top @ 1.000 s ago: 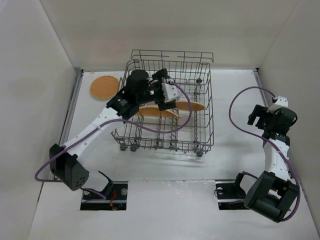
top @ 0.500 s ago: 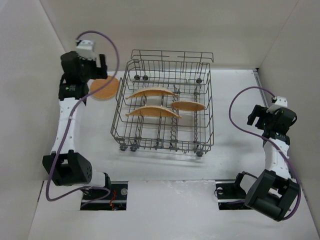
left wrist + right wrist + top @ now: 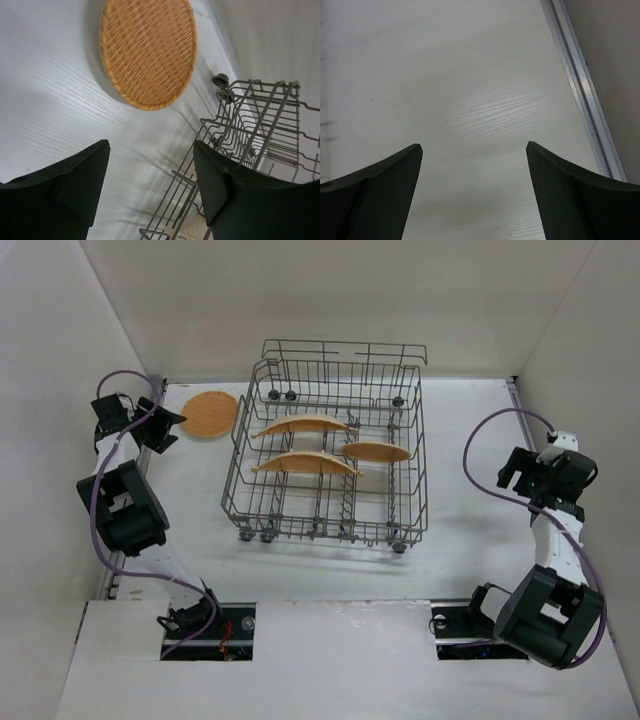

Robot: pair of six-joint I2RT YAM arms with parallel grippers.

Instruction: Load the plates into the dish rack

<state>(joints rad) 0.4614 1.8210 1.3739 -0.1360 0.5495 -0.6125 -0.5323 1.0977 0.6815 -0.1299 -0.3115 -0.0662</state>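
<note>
Plates (image 3: pixel 300 425): three in rack (image 3: pixel 320 525), fourth plate (image 3: pixel 147 52) flat on table (image 3: pixel 470 420) beside it.
Grippers: left gripper (image 3: pixel 150 145) and right gripper (image 3: pixel 473 145) both spread, empty.
Risk: we may skid off that thin flat rim.

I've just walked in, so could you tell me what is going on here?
Three plates stand on edge in the dish rack; a fourth plate lies flat on the table left of it. The left gripper hovers open and empty near that plate. The right gripper hangs open, off to the right.
</note>
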